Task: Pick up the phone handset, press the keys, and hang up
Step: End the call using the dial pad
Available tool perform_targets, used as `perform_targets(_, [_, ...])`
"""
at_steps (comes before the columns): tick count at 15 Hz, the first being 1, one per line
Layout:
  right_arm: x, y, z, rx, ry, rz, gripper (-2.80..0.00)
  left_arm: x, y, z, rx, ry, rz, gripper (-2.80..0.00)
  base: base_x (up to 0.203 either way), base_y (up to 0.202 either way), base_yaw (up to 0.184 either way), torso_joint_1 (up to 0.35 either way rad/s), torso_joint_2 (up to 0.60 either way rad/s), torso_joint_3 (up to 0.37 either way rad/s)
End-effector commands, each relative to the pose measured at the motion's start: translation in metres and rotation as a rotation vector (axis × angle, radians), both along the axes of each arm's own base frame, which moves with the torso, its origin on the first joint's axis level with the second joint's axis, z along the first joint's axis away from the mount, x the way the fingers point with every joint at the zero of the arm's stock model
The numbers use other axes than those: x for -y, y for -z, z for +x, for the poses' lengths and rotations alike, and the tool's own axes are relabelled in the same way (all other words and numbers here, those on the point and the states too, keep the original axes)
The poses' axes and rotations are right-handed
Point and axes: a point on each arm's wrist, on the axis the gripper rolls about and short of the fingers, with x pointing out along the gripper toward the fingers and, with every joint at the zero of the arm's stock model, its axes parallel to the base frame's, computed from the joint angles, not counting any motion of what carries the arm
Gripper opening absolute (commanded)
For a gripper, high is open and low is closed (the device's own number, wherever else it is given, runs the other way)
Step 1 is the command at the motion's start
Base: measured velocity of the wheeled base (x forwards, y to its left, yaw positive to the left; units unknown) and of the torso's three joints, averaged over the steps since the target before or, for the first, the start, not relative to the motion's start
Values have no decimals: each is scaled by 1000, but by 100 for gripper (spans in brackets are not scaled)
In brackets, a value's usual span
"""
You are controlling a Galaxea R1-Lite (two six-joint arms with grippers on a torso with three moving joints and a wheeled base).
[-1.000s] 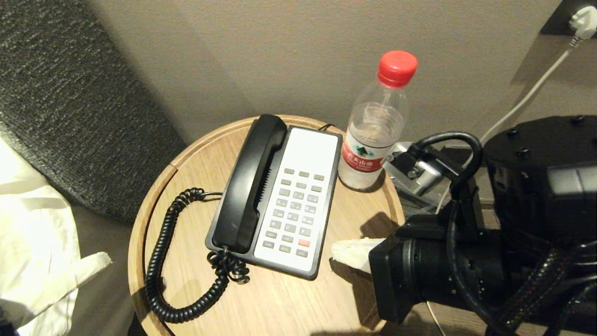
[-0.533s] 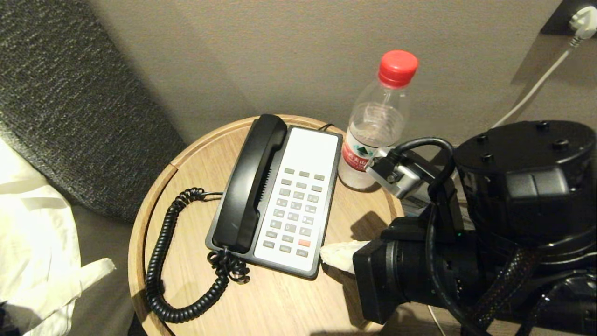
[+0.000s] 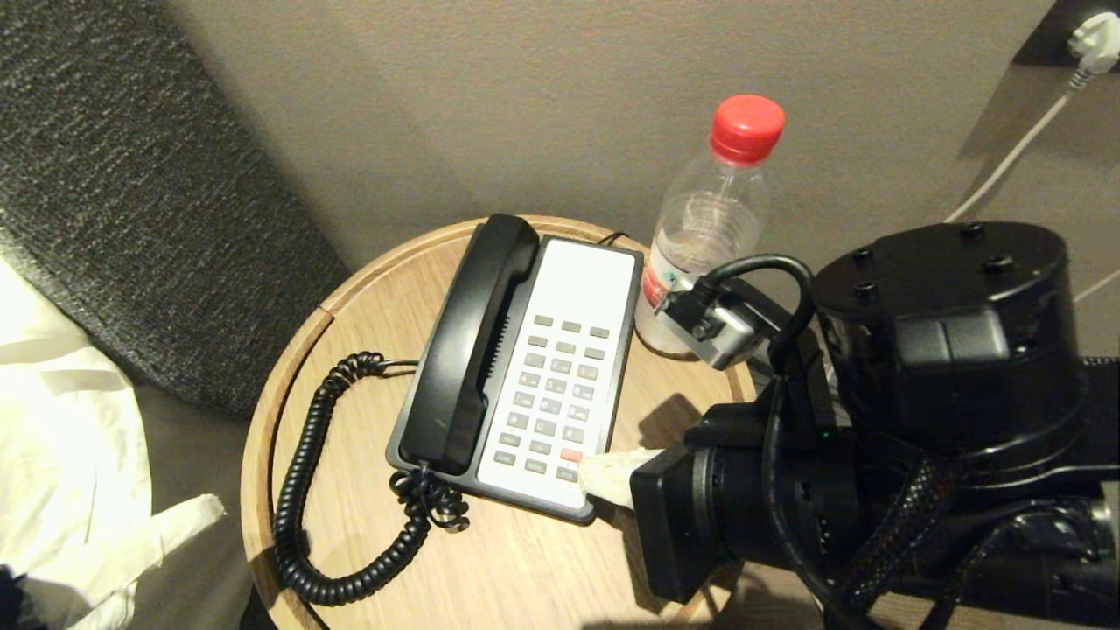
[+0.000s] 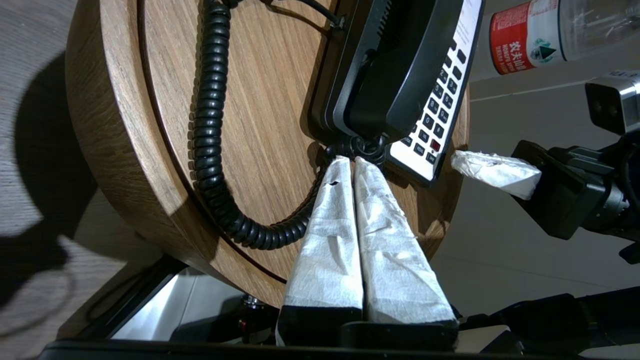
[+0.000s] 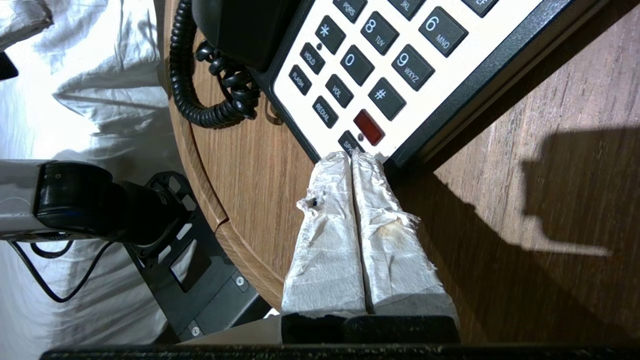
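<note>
**Right claw at keypad corner; handset on cradle**

Surface: one round wooden table (image 3: 525,569) with a raised rim, set against a plain beige wall (image 3: 525,105). White bedding (image 3: 61,455) on the far side of the table from the right gripper (image 3: 584,473). One wall socket with a white plug (image 3: 1092,35) above the right arm.

Legible writing: key legends 8 TUV, 9 WXYZ, 6 MNO, 0, *, #, HOLD, FLASH, VOL, REDIAL. Red label with white Chinese characters on one clear bottle (image 3: 704,236), red cap, standing beyond the right gripper.

Count: one phone base (image 3: 586,289); one phone handset (image 3: 472,341), seated in the cradle, across the keys (image 3: 556,398) from the right gripper; one coiled cord (image 3: 306,490); one red key (image 5: 369,127) just ahead of the right fingertips.

Right gripper: fingers pressed together, empty, tips over the near corner of the keypad. Contact not discernible.

Left gripper (image 4: 354,161): closed tight, empty, tips pointing at the cord end of the handset.
</note>
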Motion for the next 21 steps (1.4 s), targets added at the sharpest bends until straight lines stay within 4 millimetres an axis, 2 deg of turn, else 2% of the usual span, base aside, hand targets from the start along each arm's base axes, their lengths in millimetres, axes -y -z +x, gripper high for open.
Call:
perform_targets(1, [-3, 2, 0, -5, -4, -5, -280, 0, 1, 0, -5, 0, -1, -280, 0, 0, 0, 0, 0, 0])
perform_targets(21, [-15, 12, 7, -14, -7, -28, -280, 1, 5, 1, -19, 9, 6, -280, 0, 0, 0, 0, 0, 0])
